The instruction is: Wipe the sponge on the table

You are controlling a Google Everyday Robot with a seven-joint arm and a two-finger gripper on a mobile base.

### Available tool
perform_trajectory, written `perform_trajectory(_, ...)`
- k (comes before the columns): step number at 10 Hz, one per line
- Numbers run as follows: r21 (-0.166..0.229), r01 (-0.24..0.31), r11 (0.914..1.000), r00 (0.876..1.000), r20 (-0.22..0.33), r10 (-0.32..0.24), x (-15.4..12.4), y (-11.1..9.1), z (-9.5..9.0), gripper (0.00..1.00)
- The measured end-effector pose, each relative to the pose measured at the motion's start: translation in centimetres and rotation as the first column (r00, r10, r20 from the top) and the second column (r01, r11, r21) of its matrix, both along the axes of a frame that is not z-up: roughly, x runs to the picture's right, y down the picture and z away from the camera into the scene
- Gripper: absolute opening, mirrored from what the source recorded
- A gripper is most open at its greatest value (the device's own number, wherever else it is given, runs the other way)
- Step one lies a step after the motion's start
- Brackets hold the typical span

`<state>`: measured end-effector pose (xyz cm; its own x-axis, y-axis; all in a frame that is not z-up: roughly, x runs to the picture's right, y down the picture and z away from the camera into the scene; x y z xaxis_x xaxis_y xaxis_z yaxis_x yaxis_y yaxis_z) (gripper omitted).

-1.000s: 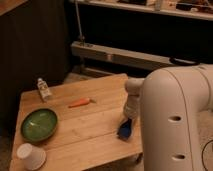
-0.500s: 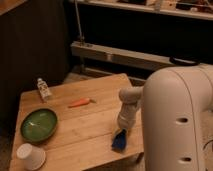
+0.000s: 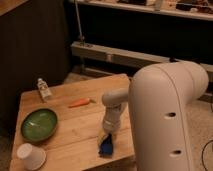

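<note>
The dark-blue sponge (image 3: 106,145) lies against the light wooden table (image 3: 70,130) near its front right part. My gripper (image 3: 107,136) comes down at a slant onto the sponge from above, its white wrist section rising behind it. The sponge sits under the gripper's tip and touches the tabletop. My large white arm housing fills the right side of the view and hides the table's right edge.
An orange carrot (image 3: 80,103) lies mid-table. A green bowl (image 3: 38,124) sits at the left, an upturned white cup (image 3: 30,156) at the front left corner, and a small bottle (image 3: 44,89) at the back left. A metal rail (image 3: 120,56) runs behind the table.
The gripper and sponge have slid toward the front edge and slightly left across the tabletop over the last second. Other objects have not moved.
</note>
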<state>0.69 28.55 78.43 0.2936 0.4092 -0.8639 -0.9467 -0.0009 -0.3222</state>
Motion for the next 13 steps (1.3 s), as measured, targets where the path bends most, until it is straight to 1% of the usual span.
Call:
perform_trajectory(1,-0.007,-0.003,1.0000,1.000,0.024,0.003,-0.6,0.6,0.3,0.00)
perform_trajectory(6,-0.012,0.002,0.9999,1.000,0.029,-0.001,-0.5,0.4,-0.2,0.00)
perform_trajectory(7,-0.009,0.006,0.9999,0.999,0.041,-0.006,-0.9,0.4,-0.3,0.00)
perform_trajectory(8,0.015,0.010,0.9998,0.997,0.082,-0.011,-2.5,-0.1,-0.2,0.00)
perform_trajectory(10,0.039,0.015,0.9991,0.991,0.129,-0.019,-5.1,-1.0,0.2,0.00)
perform_trajectory(12,0.071,0.023,0.9972,0.980,0.194,-0.036,-9.4,-2.5,1.0,0.00)
perform_trajectory(13,0.083,0.024,0.9963,0.977,0.210,-0.041,-10.4,-2.9,1.4,0.00)
